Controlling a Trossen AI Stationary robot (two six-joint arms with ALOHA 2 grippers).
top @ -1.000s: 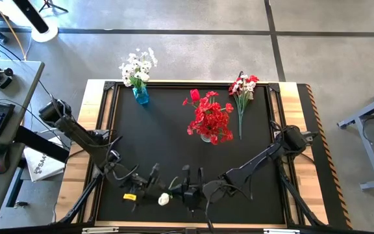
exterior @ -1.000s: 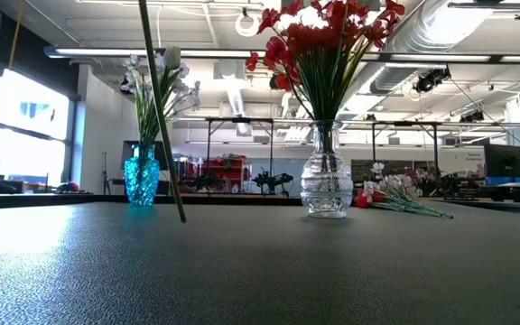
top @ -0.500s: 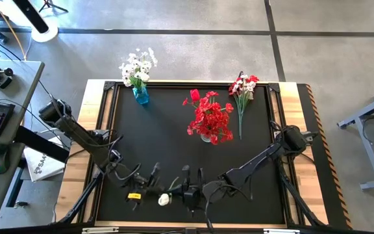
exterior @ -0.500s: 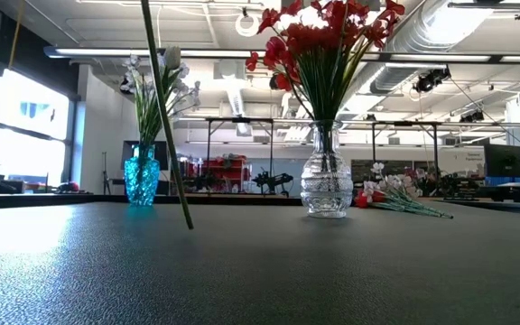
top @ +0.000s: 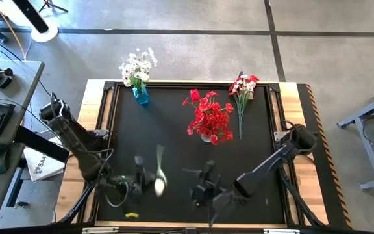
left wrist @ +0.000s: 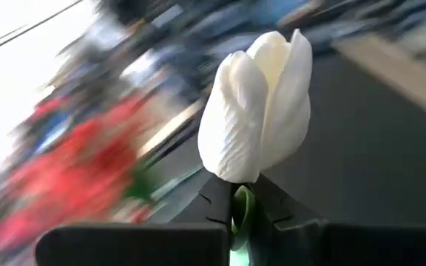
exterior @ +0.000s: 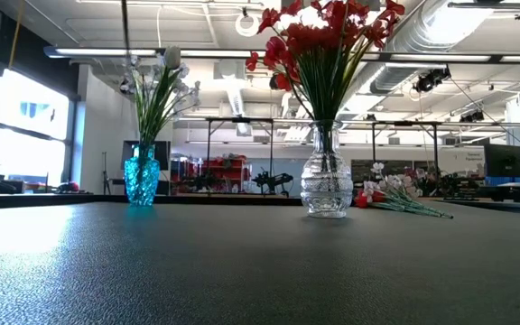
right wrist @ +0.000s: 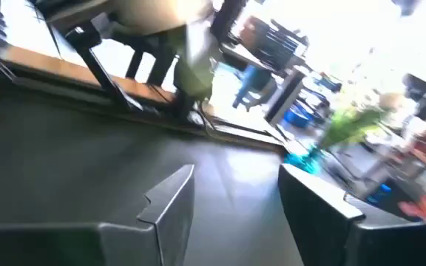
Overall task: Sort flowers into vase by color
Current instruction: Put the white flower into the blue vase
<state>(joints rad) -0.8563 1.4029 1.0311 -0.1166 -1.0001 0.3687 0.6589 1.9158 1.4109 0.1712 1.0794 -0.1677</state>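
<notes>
Left wrist view: the left gripper (left wrist: 241,214) is clamped on the stem of a white tulip (left wrist: 257,111), held above the table's near edge. The right gripper (right wrist: 235,196), near it, has its fingers apart with nothing between them. Farther back stand a clear vase (exterior: 326,185) of red flowers and a blue vase (exterior: 142,177) of white flowers; a mixed bunch (top: 242,91) lies flat at the far right.
</notes>
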